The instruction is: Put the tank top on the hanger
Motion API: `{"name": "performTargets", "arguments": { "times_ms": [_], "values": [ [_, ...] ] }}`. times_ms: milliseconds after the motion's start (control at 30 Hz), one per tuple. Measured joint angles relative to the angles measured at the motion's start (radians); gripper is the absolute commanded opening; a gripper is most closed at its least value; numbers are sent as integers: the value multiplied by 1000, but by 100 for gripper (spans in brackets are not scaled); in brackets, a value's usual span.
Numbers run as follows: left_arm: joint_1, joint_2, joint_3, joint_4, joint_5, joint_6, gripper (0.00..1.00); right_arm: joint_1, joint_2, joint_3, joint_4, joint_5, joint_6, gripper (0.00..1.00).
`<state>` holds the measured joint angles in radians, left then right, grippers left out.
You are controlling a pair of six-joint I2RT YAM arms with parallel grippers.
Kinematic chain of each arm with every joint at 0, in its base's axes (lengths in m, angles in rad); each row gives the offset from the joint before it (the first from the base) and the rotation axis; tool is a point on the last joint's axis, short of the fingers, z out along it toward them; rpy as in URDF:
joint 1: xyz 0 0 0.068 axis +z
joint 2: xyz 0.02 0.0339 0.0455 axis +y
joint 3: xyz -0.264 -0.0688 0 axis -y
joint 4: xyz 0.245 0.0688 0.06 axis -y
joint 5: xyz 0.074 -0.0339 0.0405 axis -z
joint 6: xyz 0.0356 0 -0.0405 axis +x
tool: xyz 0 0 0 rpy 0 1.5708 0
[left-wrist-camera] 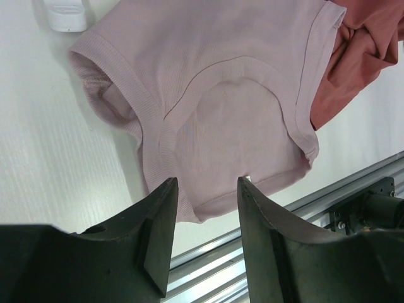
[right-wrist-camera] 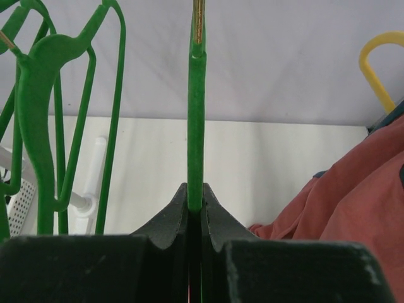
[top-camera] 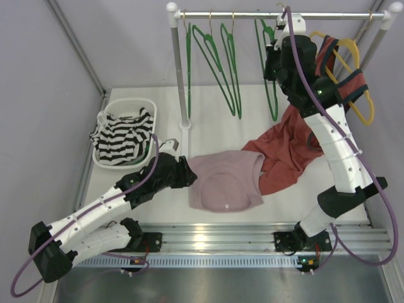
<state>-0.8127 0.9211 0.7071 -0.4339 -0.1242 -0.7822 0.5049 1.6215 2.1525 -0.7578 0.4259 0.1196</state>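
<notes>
The dusty-pink tank top [top-camera: 227, 184] lies flat on the white table, its neckline [left-wrist-camera: 214, 82] spread out in the left wrist view. My left gripper [top-camera: 189, 175] hovers low at the top's left edge. It is open [left-wrist-camera: 207, 183], with nothing between the fingers and the hem just beyond the tips. My right gripper [top-camera: 273, 63] is raised at the rail and shut [right-wrist-camera: 196, 192] on the thin stem of a green hanger [right-wrist-camera: 196, 126]. That hanger [top-camera: 273, 101] is held up with its hook above the rod.
Other green hangers [top-camera: 218, 60] hang left on the rod [top-camera: 252, 14]; a yellow hanger [top-camera: 353, 69] is at the right. A rust-red top [top-camera: 287, 151] overlaps the tank top's right side. A white basket [top-camera: 149, 106] with a striped garment [top-camera: 123, 134] sits left. The rack post [top-camera: 180, 76] stands behind.
</notes>
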Motion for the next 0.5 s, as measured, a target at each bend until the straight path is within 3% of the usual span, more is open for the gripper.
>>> {"name": "performTargets", "arguments": {
  "times_ms": [300,500],
  "values": [
    [0,3,0,23,3,-1,48,-5,-152,-153,31,-66,14,0],
    [0,29,0,27,3,-5,49,-6,-343,-389,35,-129,58,0]
  ]
}}
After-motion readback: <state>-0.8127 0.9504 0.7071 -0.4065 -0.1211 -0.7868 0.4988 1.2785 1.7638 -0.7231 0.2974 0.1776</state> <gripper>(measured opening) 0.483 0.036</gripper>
